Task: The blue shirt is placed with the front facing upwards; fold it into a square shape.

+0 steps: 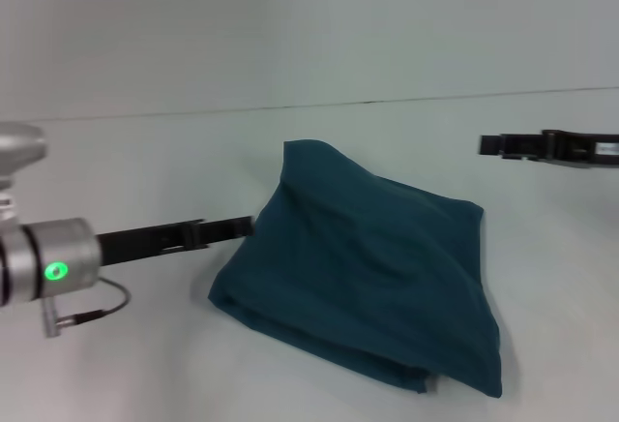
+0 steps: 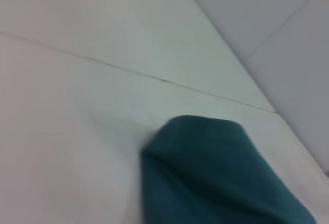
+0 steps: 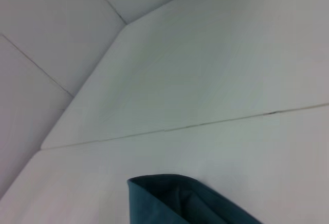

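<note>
Blue shirt [image 1: 368,277]: folded into rough 4-sided bundle on white table [image 1: 145,364], soft matte cotton, rounded creased edges, far corner raised. Left gripper [image 1: 242,226]: tip touching shirt's left edge at raised fold; finger state cannot tell. Right gripper [image 1: 493,145]: farther back, well apart from shirt; finger state cannot tell.

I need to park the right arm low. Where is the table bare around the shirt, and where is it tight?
Bare table runs behind the blue shirt up to the far seam, and on its right below the right end effector. Tight spot: the shirt's left edge, where the left end effector meets the cloth.
</note>
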Robot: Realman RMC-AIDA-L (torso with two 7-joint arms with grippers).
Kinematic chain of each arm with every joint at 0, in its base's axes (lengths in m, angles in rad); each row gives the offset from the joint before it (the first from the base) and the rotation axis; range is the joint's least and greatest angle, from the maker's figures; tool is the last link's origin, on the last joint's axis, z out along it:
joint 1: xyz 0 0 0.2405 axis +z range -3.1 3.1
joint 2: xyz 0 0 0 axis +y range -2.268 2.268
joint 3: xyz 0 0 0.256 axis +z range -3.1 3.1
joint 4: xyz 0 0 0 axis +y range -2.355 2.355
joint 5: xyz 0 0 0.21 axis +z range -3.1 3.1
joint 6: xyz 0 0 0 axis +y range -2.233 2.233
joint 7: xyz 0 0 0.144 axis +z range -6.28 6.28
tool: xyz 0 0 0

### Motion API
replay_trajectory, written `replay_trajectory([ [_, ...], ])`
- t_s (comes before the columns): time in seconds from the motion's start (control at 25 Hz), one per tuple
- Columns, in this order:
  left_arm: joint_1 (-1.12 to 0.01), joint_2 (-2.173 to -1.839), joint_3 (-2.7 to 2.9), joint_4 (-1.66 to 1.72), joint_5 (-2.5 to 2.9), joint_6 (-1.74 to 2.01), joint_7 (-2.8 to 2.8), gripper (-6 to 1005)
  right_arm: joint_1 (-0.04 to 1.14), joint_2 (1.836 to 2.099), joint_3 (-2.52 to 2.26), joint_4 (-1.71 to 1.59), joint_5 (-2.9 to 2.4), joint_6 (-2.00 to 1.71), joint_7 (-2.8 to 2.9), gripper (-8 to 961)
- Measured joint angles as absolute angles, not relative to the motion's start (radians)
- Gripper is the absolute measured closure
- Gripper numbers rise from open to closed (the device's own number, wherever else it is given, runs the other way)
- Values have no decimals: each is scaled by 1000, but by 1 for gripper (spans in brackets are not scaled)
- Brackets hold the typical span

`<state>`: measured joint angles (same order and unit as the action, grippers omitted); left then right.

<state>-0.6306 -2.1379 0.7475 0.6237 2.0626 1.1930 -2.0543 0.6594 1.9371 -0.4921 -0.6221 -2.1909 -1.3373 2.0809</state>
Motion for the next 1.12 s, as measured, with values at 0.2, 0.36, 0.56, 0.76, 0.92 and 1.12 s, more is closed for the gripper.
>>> replay_trajectory([
  [0.2, -677, -2162, 795, 605, 2063, 1181, -2020, 378, 704, 1965, -566, -622, -2191, -1259, 2055, 352],
  [0.36, -701, -2164, 830, 560, 2066, 1145, -2013, 186, 733, 1994, -602, -622, -2191, -1199, 2039, 355],
  [0.56, -703, -2164, 860, 540, 2070, 1117, -2012, 186, 753, 2017, -656, -608, -2191, -1121, 2039, 358],
  [0.76, -695, -2162, 876, 538, 2071, 1115, -2012, 185, 758, 2039, -703, -606, -2191, -1087, 2040, 358],
  [0.92, -691, -2161, 881, 538, 2072, 1115, -2012, 185, 762, 2049, -711, -598, -2189, -1081, 2036, 359],
  [1.12, -690, -2160, 889, 537, 2072, 1115, -2017, 185, 773, 2055, -711, -583, -2186, -1081, 2035, 359],
])
